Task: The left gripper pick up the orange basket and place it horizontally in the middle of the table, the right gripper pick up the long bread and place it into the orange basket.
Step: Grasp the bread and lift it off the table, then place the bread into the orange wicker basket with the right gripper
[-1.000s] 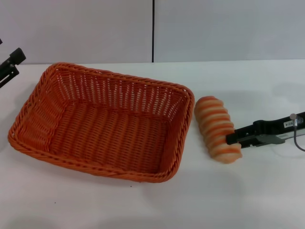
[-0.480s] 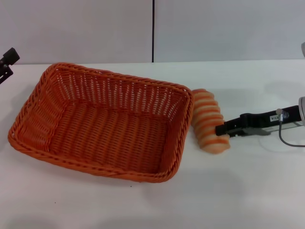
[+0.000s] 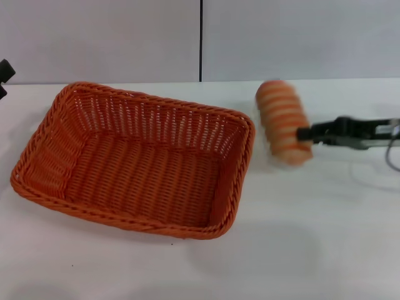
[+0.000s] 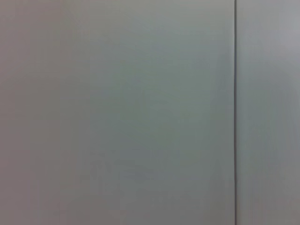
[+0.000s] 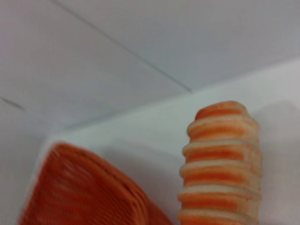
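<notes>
The orange basket (image 3: 134,159) lies on the white table (image 3: 300,250), left of centre, empty. The striped long bread (image 3: 284,122) hangs in the air just right of the basket's far right corner, above the table. My right gripper (image 3: 306,133) is shut on the bread's side, its black fingers reaching in from the right. In the right wrist view the long bread (image 5: 220,168) fills the lower right, with the orange basket (image 5: 89,192) beside it. Only a small black part of my left gripper (image 3: 4,74) shows at the left edge of the head view.
A grey wall with a dark vertical seam (image 3: 200,40) stands behind the table. The left wrist view shows only that wall and its seam (image 4: 235,112). Bare tabletop lies in front of the basket and to its right.
My right gripper has lifted the long bread off the table and carried it up and slightly back, beside the basket. The left gripper has drawn farther out at the left edge.
</notes>
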Motion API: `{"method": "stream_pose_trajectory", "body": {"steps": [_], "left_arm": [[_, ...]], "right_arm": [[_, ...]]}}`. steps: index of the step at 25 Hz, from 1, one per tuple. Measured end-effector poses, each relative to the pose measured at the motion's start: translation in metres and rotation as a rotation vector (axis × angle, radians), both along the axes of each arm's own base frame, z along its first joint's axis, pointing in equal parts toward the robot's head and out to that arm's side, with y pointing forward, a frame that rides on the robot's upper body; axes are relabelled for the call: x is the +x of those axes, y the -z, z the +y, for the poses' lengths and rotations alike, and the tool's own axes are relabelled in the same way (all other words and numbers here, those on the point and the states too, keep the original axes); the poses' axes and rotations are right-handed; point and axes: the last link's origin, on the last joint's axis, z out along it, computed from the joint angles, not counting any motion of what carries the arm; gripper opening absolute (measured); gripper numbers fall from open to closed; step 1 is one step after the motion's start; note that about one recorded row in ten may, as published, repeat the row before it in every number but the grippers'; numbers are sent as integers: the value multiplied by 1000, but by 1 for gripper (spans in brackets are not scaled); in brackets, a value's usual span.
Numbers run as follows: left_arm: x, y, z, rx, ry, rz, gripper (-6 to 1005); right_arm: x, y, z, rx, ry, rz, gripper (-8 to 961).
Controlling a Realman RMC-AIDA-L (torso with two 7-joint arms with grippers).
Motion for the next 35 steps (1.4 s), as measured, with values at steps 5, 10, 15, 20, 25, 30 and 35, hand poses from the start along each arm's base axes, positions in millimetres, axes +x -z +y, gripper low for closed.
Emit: {"method": "stream_pose_trajectory", "body": {"steps": [5,10,15,20,25,30,35], "left_arm": [[0,-4,-4,17,13,-16,677],[1,-5,-4,19,14,-25,677],[3,-3,-3,15,23,-28,678],[6,-1,-3,5,41,-35,678],[7,1,-5,1,54,-56,678],[5,4,-8,-4,44,-74,678],[3,7,-9,-10,33,-93,679]], "right_arm": [[-4,-43,-17,127,-22,66,241],[-24,-70,-35,163,-129,156,211],[-54,-62,-38,51,-257,104,191],[-87,-34,-29,-126,-382,34,166],[-114,1,-15,-289,-497,-38,136],[-135,27,1,-319,-627,-28,124],[-147,42,11,-299,-725,-35,117]]}}
